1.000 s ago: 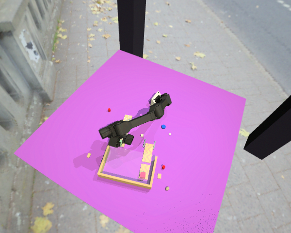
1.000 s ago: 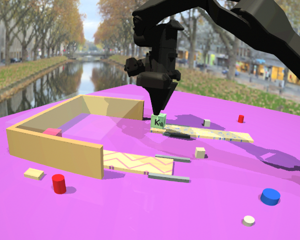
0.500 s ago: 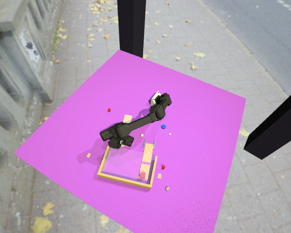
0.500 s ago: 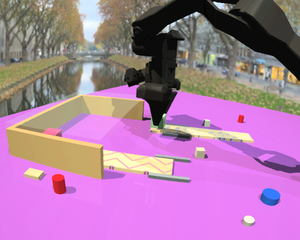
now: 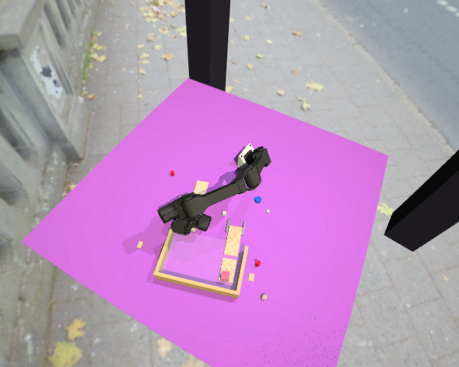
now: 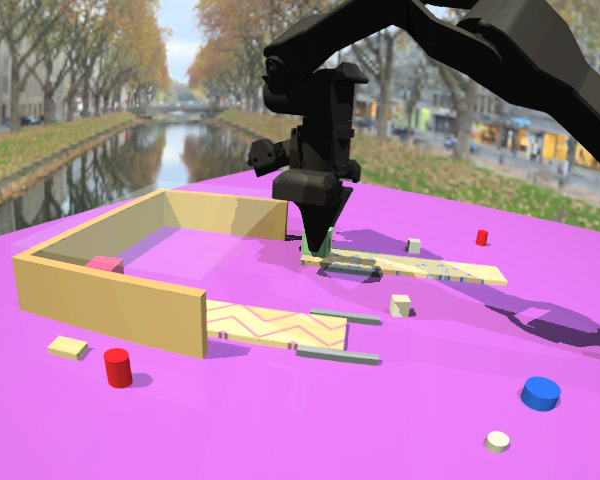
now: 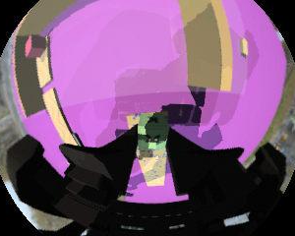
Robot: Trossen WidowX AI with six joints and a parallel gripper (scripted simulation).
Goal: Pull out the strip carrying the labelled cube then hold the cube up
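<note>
My gripper (image 6: 317, 250) (image 7: 151, 127) points down with its fingers against both sides of a green cube (image 6: 307, 244) (image 7: 147, 119). The cube is at the wall end of a blue-speckled strip (image 5: 200, 186) (image 6: 476, 273) (image 7: 154, 172), with no clear gap under it. Its label is shaded and not readable. The arm hides the cube in the top view. The speckled strip lies outside the walls. A zigzag strip (image 5: 233, 241) (image 6: 277, 325) (image 7: 59, 115) is in two pieces with a gap between them. A pink-red cube (image 5: 225, 275) (image 6: 105, 264) (image 7: 35, 45) sits on its inner piece.
A three-sided tan wall (image 5: 196, 283) (image 6: 114, 304) (image 7: 226, 64), with a see-through cover, stands beside the gripper. Low grey rails (image 6: 336, 355) flank the zigzag strip. A cream block (image 5: 223, 213) (image 6: 400, 305), a red cylinder (image 5: 258, 263) (image 6: 118, 367) and a blue disc (image 5: 258, 199) (image 6: 540, 393) lie around.
</note>
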